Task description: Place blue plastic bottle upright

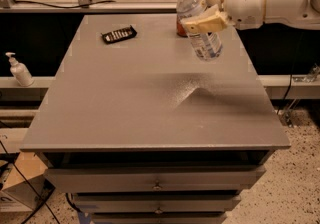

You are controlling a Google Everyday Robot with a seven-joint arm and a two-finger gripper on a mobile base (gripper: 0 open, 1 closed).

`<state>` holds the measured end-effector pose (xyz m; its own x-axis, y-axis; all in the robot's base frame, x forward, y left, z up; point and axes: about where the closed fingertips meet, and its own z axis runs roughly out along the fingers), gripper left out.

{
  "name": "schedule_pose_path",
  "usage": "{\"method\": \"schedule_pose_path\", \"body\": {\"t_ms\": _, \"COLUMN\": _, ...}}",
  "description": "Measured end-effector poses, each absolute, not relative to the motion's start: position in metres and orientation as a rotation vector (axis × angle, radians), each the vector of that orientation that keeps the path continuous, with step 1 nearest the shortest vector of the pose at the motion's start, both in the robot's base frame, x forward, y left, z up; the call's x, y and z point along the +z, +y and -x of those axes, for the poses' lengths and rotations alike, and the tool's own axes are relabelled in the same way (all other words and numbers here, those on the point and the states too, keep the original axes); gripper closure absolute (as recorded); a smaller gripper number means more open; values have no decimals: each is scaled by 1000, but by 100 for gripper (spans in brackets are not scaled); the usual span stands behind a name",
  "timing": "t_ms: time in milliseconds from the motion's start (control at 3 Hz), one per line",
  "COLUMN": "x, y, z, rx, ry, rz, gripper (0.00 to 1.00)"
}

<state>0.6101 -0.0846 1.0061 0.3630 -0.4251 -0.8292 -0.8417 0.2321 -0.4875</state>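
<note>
The blue plastic bottle (198, 24) is clear with a white cap and a white label. It hangs in the air above the back right of the grey table (125, 108), tilted with its cap up and to the left. My gripper (209, 7) comes in from the right on a white arm and is shut on the bottle around its upper body. The bottle's base is well above the tabletop, and its shadow lies on the table below.
A red soda can (180, 28) stands at the back of the table, mostly hidden behind the bottle. A black snack bag (119, 34) lies at the back left. A small white pump-dispenser bottle (20, 70) stands on a ledge to the left of the table.
</note>
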Motion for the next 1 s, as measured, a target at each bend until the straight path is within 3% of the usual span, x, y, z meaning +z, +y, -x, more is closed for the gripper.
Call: {"method": "schedule_pose_path", "body": {"t_ms": 1000, "x": 1010, "y": -88, "z": -605, "rx": 415, "ry": 1115, "rz": 1359, "gripper": 100}}
